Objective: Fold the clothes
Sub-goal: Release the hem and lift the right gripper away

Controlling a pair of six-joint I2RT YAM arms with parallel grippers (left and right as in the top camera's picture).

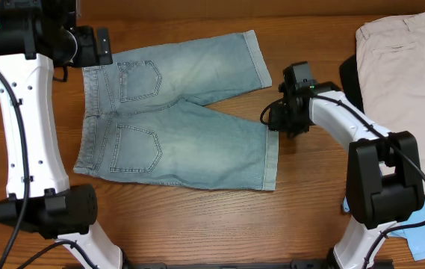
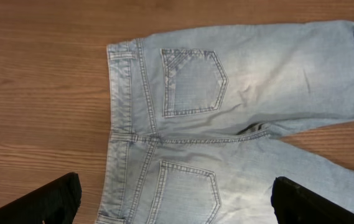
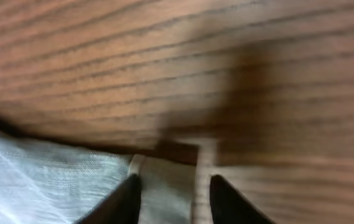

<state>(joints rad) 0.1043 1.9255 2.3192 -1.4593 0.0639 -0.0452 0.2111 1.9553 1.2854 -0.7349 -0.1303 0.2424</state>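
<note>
The light-blue denim shorts (image 1: pixel 182 142) lie flat on the wooden table, back pockets up, waistband to the left and legs to the right. They fill much of the left wrist view (image 2: pixel 226 124). My left gripper (image 1: pixel 96 48) hovers over the top waistband corner with its jaws (image 2: pixel 173 196) wide open and empty. My right gripper (image 1: pixel 275 119) is low at the upper corner of the near leg's cuffed hem. In the right wrist view its fingers (image 3: pixel 173 196) stand apart on either side of the cuff (image 3: pixel 167 186), which lies flat between them.
Beige shorts (image 1: pixel 402 67) lie at the back right, over a black garment (image 1: pixel 349 78). A sky-blue garment (image 1: pixel 421 232) lies at the front right, partly under the right arm's base. Bare wood (image 1: pixel 309 194) lies in front of the shorts.
</note>
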